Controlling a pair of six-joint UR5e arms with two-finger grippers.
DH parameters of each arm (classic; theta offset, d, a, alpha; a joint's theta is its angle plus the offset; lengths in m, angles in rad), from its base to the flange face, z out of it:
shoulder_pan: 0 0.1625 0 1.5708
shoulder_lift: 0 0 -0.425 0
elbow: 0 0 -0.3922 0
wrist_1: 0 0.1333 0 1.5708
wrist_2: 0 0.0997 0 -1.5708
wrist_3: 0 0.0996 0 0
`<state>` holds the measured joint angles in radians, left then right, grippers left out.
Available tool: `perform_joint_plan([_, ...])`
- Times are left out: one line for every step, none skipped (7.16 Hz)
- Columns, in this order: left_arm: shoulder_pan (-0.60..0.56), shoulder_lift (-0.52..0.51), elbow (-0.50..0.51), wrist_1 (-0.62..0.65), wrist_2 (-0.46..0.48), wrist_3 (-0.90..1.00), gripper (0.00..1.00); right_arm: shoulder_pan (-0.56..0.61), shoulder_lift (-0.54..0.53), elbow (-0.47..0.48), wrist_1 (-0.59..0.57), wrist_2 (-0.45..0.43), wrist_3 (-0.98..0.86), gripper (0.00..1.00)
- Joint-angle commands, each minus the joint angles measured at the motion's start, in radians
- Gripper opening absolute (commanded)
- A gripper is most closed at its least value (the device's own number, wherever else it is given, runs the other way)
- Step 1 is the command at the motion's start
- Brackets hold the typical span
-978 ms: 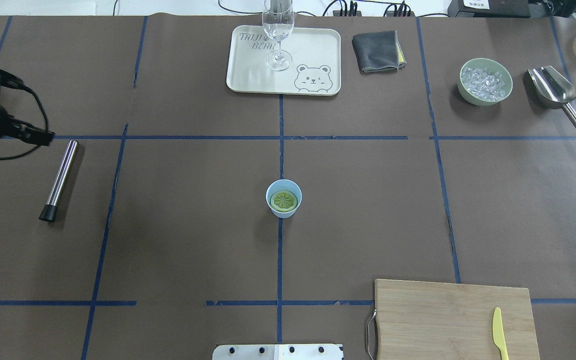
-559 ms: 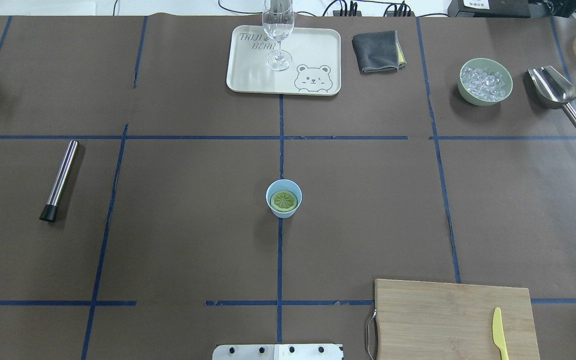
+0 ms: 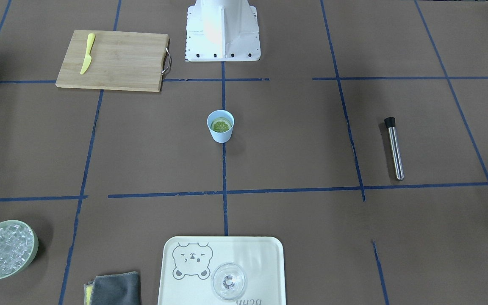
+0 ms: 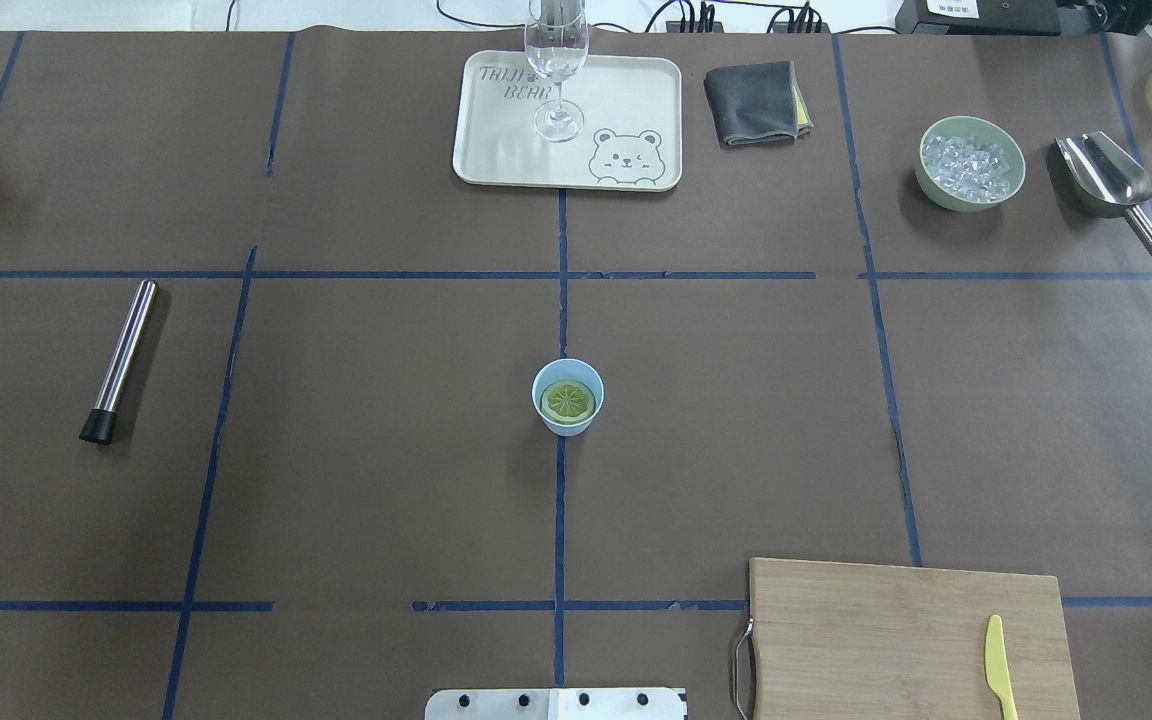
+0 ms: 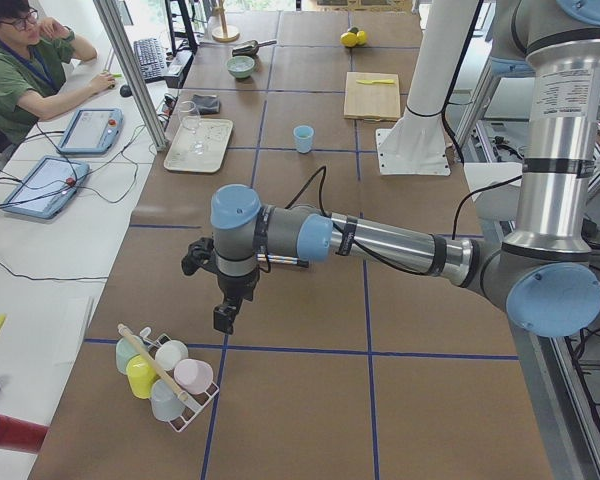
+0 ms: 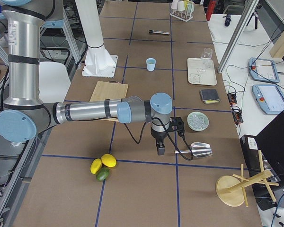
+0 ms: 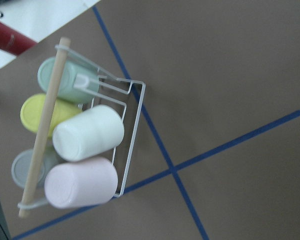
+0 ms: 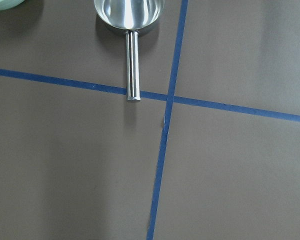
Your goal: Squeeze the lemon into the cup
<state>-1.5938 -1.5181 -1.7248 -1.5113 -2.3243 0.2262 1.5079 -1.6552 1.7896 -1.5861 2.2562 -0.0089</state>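
The light-blue cup (image 4: 567,420) stands upright at the table's centre on a blue tape line. The lemon half (image 4: 568,401) lies inside it, cut face up. Both also show in the front view, the cup (image 3: 220,134) with the lemon (image 3: 221,125) in it. My left gripper (image 5: 225,318) shows only in the exterior left view, far from the cup and above a rack of cups; it is open. My right gripper (image 6: 160,150) shows only in the exterior right view, near a metal scoop; it is open.
A tray (image 4: 496,150) holds a clear glass (image 4: 557,60) at the back. A grey cloth (image 4: 754,102), a green bowl of ice (image 4: 970,163) and a scoop (image 4: 1106,180) lie back right. A steel muddler (image 4: 119,360) lies left. A cutting board (image 4: 886,640) carries a yellow knife (image 4: 999,668).
My left arm, at the overhead view's left edge a second ago, has moved out of that view. The cup and lemon have not moved.
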Motion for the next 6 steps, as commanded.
perform_joint_plan([-0.02, 0.018, 0.017, 0.002, -0.105, -0.008, 1.0, 0.0, -0.003, 0.001, -0.002, -0.001, -0.003, 1.0])
perform_joint_plan([-0.02, 0.012, 0.019, 0.002, -0.104, -0.008, 1.0, 0.0, -0.009, 0.007, -0.002, 0.002, -0.005, 1.0])
perform_joint_plan([-0.02, 0.015, 0.007, 0.003, -0.086, -0.007, 1.0, 0.015, -0.033, 0.016, -0.005, 0.011, -0.011, 1.0])
perform_joint_plan([-0.018, 0.01, 0.014, 0.0, -0.022, -0.001, 1.0, 0.032, -0.076, 0.055, -0.011, 0.013, -0.016, 1.0])
perform_joint_plan([-0.018, 0.006, 0.008, -0.001, 0.111, -0.002, 1.0, 0.034, -0.156, 0.123, -0.012, 0.0, -0.02, 1.0])
perform_joint_plan([-0.021, 0.006, 0.001, 0.002, 0.121, -0.004, 1.0, 0.032, -0.191, 0.157, -0.012, -0.001, -0.019, 1.0])
